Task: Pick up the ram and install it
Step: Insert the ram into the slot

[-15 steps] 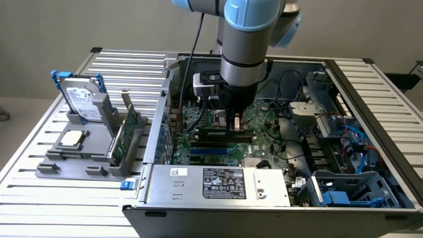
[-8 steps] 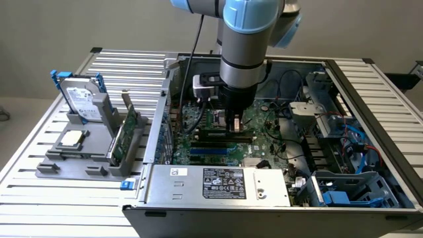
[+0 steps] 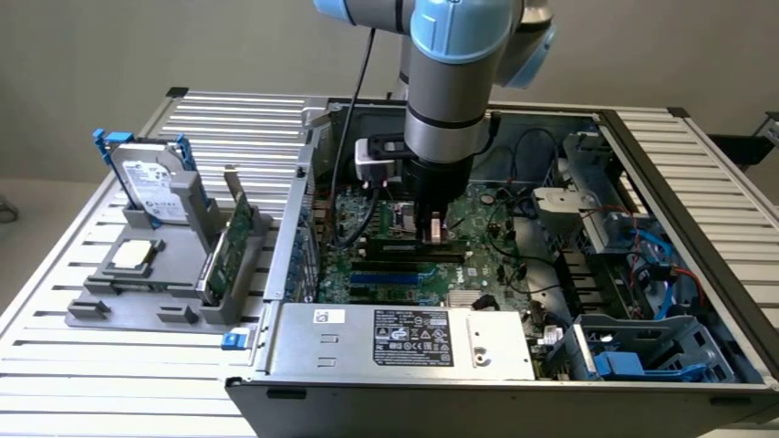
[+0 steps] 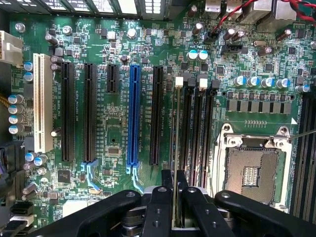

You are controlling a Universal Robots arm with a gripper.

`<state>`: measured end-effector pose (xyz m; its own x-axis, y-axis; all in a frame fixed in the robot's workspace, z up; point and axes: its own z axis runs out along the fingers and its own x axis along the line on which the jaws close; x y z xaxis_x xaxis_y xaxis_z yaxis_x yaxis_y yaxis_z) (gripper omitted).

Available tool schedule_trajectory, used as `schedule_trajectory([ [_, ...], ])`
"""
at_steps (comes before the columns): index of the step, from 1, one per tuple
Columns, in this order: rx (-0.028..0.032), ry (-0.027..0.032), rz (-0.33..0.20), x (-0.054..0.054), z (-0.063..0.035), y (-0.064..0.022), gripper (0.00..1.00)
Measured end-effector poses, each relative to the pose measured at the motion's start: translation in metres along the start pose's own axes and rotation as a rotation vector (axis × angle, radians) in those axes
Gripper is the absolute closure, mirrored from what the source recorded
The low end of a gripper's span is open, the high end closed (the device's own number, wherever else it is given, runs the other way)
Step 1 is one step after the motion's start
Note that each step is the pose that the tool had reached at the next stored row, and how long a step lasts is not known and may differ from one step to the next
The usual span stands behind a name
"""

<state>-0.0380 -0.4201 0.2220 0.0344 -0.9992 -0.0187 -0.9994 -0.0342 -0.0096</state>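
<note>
My gripper (image 3: 429,230) hangs inside the open computer case, low over the motherboard (image 3: 493,265). In the wrist view the two black fingers (image 4: 165,197) are shut on the ram (image 4: 174,138). It shows edge-on as a thin green strip. The ram runs along the row of black memory slots (image 4: 195,128), in line with the slot that has a white latch (image 4: 178,82) at its end. I cannot tell whether its lower edge touches that slot.
The empty processor socket (image 4: 252,170) lies beside the memory slots, and the blue and black expansion slots (image 4: 133,113) on the other side. A power supply (image 3: 402,338) fills the case front. At the exterior view's left, a grey holder (image 3: 134,306) carries a hard drive (image 3: 152,187), an expansion card (image 3: 237,242) and a processor chip (image 3: 131,255).
</note>
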Motion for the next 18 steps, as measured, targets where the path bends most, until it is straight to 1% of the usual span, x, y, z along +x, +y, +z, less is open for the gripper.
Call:
schedule_trajectory([
  [5, 0.0001, -0.0022, 0.001, 0.0, -0.0001, 0.0003, 0.85],
  [11, 0.0004, -0.0067, 0.011, 0.0, 0.0, 0.0006, 0.85],
  [18, 0.0008, -0.0067, 0.028, 0.0, -0.0001, 0.0006, 0.85],
])
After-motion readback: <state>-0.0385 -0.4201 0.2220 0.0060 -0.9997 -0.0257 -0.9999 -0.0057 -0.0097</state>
